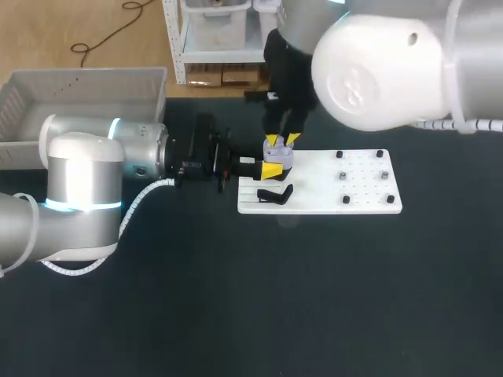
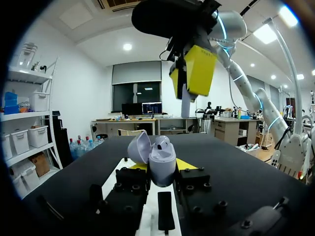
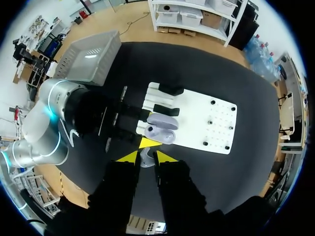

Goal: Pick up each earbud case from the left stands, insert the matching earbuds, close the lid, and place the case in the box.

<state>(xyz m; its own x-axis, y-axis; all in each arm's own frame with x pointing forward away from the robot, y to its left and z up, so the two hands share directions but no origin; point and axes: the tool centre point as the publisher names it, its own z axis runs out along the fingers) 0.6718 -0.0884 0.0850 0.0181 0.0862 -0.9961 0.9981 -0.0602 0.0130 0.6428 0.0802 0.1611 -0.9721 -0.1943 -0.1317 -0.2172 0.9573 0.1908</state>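
Earbud case (image 2: 162,158) in left tool (image 2: 162,166), right tool (image 1: 280,141) overhead with earbud (image 3: 146,159)

The counter (image 1: 236,314) is covered in a matt black, cloth-like sheet without shine. The board (image 1: 369,184) on it is smooth white plastic with a faint satin look, and the stands (image 3: 166,109) on the board are matt black plastic. The earbud case (image 2: 162,164) is smooth lavender plastic with a soft gloss that catches the lights; the earbud (image 2: 185,102) has the same finish. The tips of the left gripper (image 1: 273,170) and right gripper (image 2: 188,78) are matt yellow plastic. The right arm (image 1: 385,71) wears a glossy white shell, the left arm (image 1: 82,177) a white shell with brushed silvery metal. The box (image 1: 86,77) is dull, pale grey plastic with ribbed walls
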